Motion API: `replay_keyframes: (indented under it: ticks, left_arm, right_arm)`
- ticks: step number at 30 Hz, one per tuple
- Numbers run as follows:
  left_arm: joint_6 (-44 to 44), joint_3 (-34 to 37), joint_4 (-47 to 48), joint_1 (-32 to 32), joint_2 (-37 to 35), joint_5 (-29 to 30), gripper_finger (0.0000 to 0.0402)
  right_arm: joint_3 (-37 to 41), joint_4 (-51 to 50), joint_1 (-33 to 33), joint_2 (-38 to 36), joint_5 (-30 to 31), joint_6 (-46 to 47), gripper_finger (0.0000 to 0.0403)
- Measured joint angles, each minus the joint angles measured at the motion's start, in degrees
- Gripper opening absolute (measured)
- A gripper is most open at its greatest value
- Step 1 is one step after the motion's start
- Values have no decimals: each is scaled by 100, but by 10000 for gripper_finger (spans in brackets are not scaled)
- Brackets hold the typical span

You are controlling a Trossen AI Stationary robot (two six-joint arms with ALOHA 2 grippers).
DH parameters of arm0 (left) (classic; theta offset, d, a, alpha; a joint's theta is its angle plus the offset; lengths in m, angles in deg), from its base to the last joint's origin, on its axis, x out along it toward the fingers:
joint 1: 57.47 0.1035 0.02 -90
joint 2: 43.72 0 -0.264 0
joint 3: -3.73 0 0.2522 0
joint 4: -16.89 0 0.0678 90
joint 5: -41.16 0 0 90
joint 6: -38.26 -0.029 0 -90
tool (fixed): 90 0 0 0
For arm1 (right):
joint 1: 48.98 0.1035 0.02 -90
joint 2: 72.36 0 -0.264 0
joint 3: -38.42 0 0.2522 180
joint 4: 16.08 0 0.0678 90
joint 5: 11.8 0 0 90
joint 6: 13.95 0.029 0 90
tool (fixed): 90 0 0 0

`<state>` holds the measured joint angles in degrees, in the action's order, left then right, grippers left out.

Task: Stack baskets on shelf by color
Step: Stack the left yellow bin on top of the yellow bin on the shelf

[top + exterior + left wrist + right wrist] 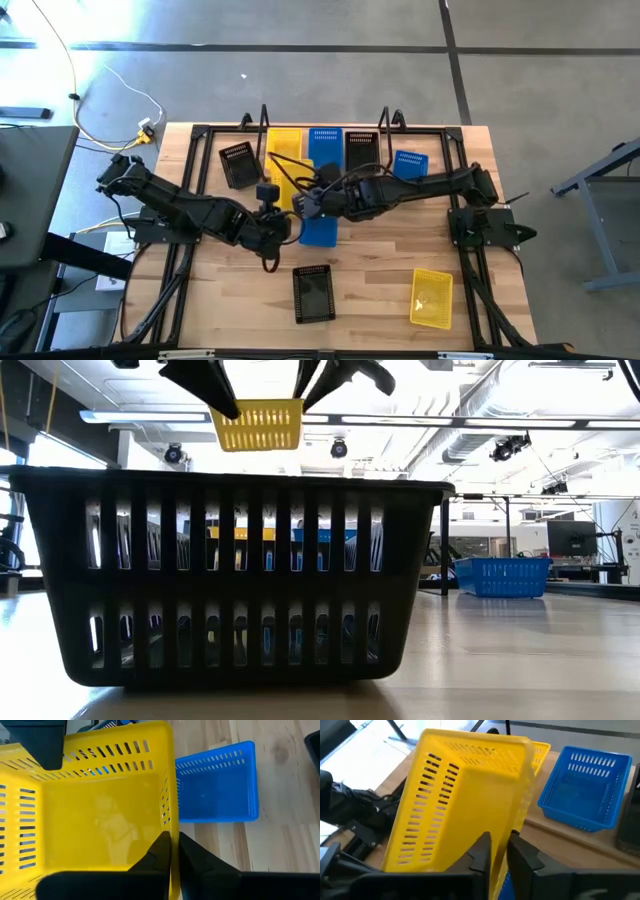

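Both claws are clenched on one yellow basket [285,180], lifted off the tabletop [380,290] near its middle. In the left wrist view the left claw [173,851] pinches the basket's side wall between its two dark fingers, one inside and one outside. In the right wrist view the right claw [497,851] grips another wall of the same basket [465,805] in the same way, with the basket tilted on edge. From table height the basket [258,424] hangs high in the air between the two sets of fingers.

Just under the claws, a blue basket [320,231] lies on the wood, partly hidden by the arms.

Behind them stands the shelf [262,122], its two upright loop ends showing at the back of the tabletop. Across it sit a yellow basket [284,142], a blue one [325,145] and a black one [361,148], side by side. To the shelf's left a black basket [238,163] rests at an angle; to its right is another blue basket [410,164].

Toward the front edge, well apart from the claws, a black basket [313,292] and a yellow basket [432,297] lie on the wood. The black one fills most of the low view [225,575].
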<state>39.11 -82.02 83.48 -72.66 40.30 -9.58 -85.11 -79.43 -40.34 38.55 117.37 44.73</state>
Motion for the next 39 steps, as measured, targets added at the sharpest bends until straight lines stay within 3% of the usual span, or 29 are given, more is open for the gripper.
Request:
replay_keyframes:
  ticks: [6, 12, 30, 39]
  left_arm:
    - [5, 2, 226, 295, -34, -190, 2]
    - [-90, 2, 311, 846, -256, -575, 2]
    - [-1849, 8, -482, 2857, -653, -2196, 1]
    - [-2488, 621, -1113, 3885, -727, -2953, 0]
  right_arm:
    - [2, -96, -185, -202, -118, -502, 119]
    - [2, -169, -368, -691, -102, -1272, 151]
    - [0, -262, -768, -2291, -14, -3442, 156]
    - [-2, -747, -764, -2662, 10, -3858, 156]
